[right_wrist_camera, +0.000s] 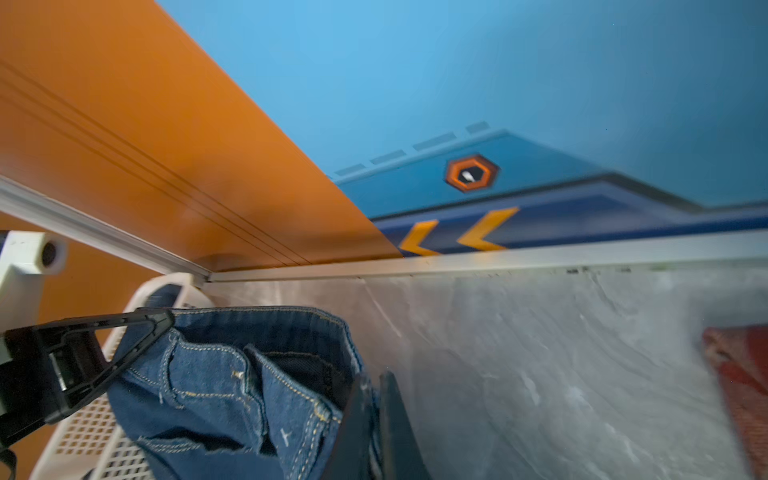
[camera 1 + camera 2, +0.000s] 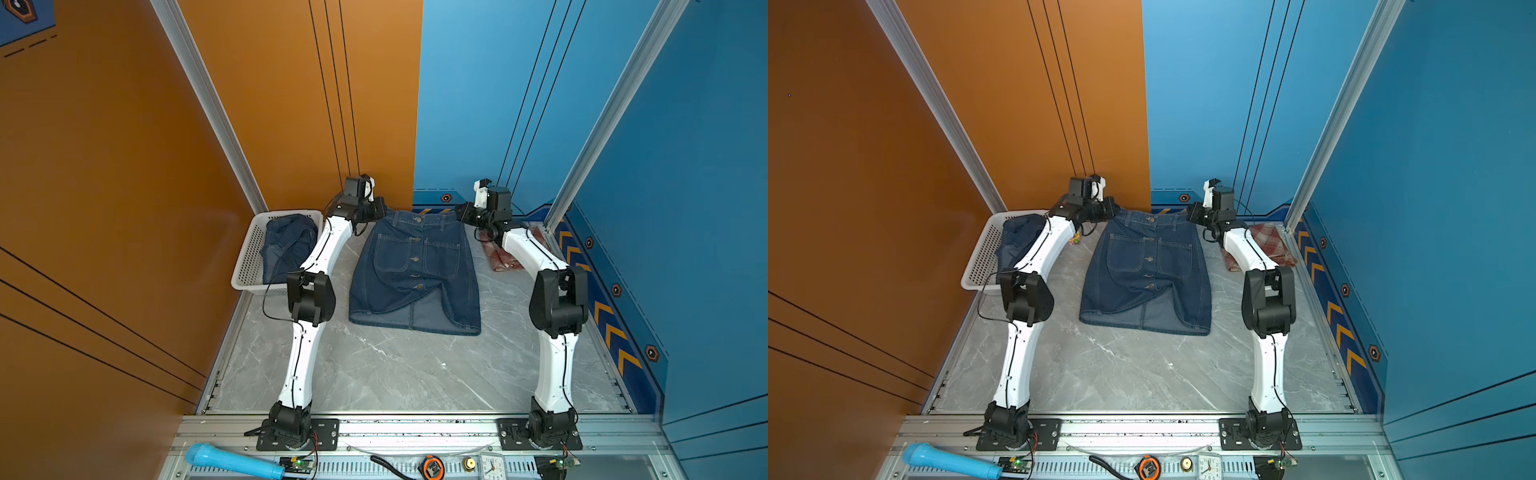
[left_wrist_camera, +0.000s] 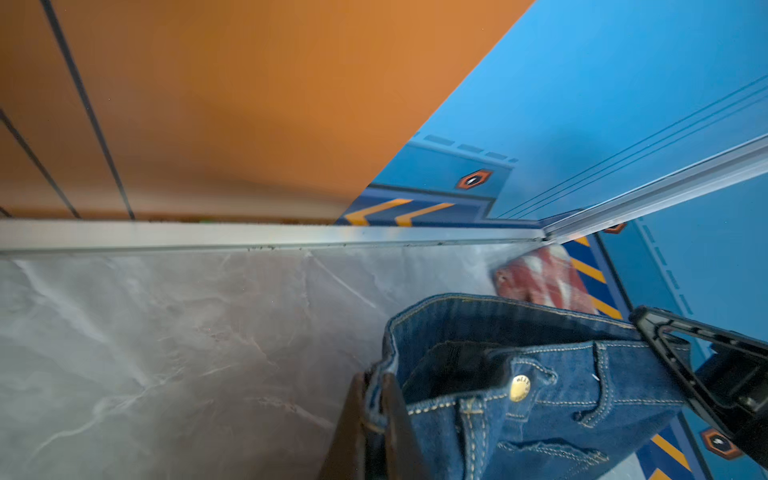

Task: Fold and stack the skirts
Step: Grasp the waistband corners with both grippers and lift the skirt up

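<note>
Top views: grey marbled bench between orange wall and blue wall; left jaws and right jaws sit closed on the waistband of the buttoned dark-blue denim skirt.

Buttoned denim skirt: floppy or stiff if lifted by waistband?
Likely floppy: the buttoned denim skirt lies creased near its hem, so should hang from left gripper and right gripper. Thick denim looks heavyish; corner pinches might slip.

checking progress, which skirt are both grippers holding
The buttoned denim skirt spread mid-table; the other denim skirt sits in the white basket, the plaid skirt lies apart at right.
</note>
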Available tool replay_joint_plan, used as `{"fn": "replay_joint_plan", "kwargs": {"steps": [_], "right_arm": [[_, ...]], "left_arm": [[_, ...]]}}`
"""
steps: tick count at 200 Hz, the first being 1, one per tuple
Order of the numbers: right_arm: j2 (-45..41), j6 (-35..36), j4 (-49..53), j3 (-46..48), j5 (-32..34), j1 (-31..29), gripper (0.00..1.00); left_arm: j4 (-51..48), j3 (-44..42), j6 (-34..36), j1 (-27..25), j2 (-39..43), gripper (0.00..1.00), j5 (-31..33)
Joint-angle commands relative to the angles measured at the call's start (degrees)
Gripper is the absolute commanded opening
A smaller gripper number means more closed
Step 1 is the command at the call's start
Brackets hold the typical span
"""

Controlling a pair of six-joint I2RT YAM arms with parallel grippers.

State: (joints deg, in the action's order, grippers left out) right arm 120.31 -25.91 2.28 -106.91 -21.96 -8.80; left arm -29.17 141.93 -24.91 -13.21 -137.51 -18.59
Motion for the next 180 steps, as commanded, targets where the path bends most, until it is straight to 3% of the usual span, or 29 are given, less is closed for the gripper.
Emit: {"fn": "replay_joint_plan", "kwargs": {"steps": [1,54,90,116,152,180], "right_arm": [[-11.08,4.49,-1.26,3.45,3.96,-1.36,0.0],[-35.11,11.85,1.59,17.36,13.15,-5.84,0.0],[-46.85,10.74,6.17,22.44,16.82,-5.1,0.0],[-52.08,10.4,8.19,22.34,16.46,-6.52,0.0],[-50.54,10.97,14.94,16.3,18.27,-4.39,0.0],[-52.82,11.01,15.4,17.1,19.55,-5.65,0.0]], "left_arm": [[-0.28,-5.39,5.08,-1.03,12.02,0.0,3.07],[-0.19,-27.89,10.89,-5.24,38.01,0.0,9.7],[1.39,-42.44,11.87,-5.52,52.62,0.0,13.63],[1.51,-46.73,12.03,-5.37,56.32,0.0,14.55],[2.36,-46.6,11.82,-6.59,56.5,0.0,13.72],[2.05,-46.79,11.38,-6.8,57.22,0.0,13.72]]}}
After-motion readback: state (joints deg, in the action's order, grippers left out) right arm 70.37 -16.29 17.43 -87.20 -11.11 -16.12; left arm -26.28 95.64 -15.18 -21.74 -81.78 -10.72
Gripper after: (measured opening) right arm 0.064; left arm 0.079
